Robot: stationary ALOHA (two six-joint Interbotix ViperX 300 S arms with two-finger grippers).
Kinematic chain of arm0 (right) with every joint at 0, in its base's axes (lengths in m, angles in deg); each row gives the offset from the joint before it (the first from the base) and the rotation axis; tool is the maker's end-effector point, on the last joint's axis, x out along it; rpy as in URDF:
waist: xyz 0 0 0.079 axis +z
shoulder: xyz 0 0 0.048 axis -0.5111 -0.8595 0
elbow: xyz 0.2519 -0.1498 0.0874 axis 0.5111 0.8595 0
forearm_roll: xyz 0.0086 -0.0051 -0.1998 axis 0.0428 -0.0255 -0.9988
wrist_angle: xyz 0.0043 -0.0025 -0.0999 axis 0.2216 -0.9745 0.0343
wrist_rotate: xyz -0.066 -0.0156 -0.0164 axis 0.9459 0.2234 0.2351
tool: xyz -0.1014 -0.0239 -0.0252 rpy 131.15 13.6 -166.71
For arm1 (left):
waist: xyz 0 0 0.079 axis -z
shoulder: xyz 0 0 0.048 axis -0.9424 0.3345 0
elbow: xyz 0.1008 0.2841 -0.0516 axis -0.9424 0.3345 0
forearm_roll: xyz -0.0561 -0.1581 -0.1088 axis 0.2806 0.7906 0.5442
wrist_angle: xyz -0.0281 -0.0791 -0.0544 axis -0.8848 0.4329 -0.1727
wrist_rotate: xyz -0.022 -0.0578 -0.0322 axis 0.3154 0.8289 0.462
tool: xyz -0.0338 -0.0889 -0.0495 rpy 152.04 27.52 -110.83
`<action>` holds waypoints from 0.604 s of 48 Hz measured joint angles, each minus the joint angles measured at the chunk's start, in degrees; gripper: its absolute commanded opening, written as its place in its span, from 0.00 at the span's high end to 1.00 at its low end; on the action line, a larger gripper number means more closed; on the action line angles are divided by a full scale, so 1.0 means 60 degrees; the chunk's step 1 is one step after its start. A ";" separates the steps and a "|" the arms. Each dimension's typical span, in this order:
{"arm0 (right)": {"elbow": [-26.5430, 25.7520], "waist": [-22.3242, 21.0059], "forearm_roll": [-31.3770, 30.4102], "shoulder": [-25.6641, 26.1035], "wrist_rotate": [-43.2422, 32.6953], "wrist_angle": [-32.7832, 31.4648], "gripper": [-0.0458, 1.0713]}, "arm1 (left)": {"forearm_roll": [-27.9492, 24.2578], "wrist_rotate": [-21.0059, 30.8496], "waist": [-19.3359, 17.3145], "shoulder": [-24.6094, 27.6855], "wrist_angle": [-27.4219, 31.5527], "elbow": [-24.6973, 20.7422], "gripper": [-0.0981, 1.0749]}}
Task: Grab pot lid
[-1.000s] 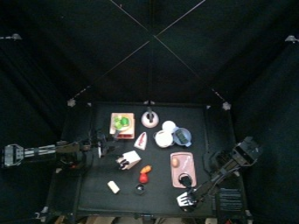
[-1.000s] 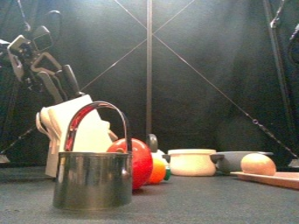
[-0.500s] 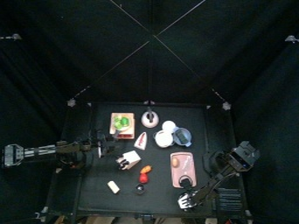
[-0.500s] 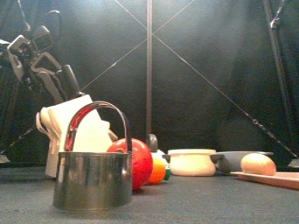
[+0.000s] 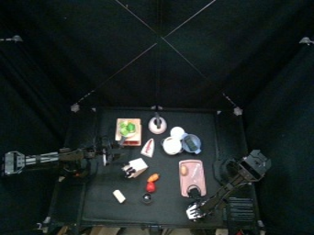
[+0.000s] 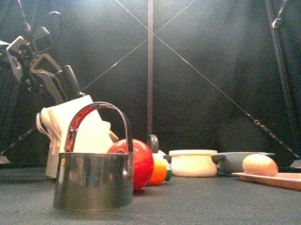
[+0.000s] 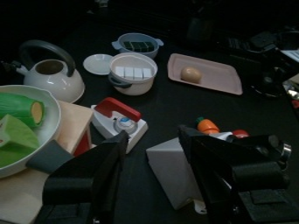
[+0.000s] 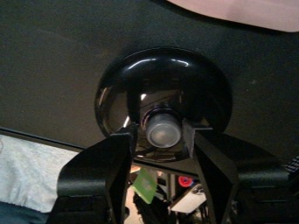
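Black-curtained robot test pen

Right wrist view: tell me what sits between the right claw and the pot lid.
Nothing. In the right wrist view the open right claw hangs just over the pot lid, its fingers either side of the pale knob, with no object between.

table | black | on it: pot lid (dark), pink tray

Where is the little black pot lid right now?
The pot lid lies on the table near its front right corner, just past the pink tray. In the right wrist view it sits directly below the open right gripper, knob between the jaws.
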 measured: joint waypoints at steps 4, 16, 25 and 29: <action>0.0059 0.0000 0.0000 0.0015 0.0000 0.0117 0.30 | 0.0015 0.0000 0.0000 0.0015 0.0000 0.0000 0.18; 0.0073 0.0015 0.0000 0.0015 0.0015 0.0190 0.40 | 0.0015 0.0000 0.0000 0.0000 0.0000 0.0015 0.18; 0.0015 0.0000 -0.0059 0.0205 0.0073 0.0044 0.40 | 0.0015 0.0000 0.0000 0.0015 0.0000 0.0015 0.18; -0.0073 0.0000 -0.0190 0.0513 0.0073 -0.0205 0.40 | 0.0015 0.0000 0.0000 0.0000 0.0000 0.0015 0.18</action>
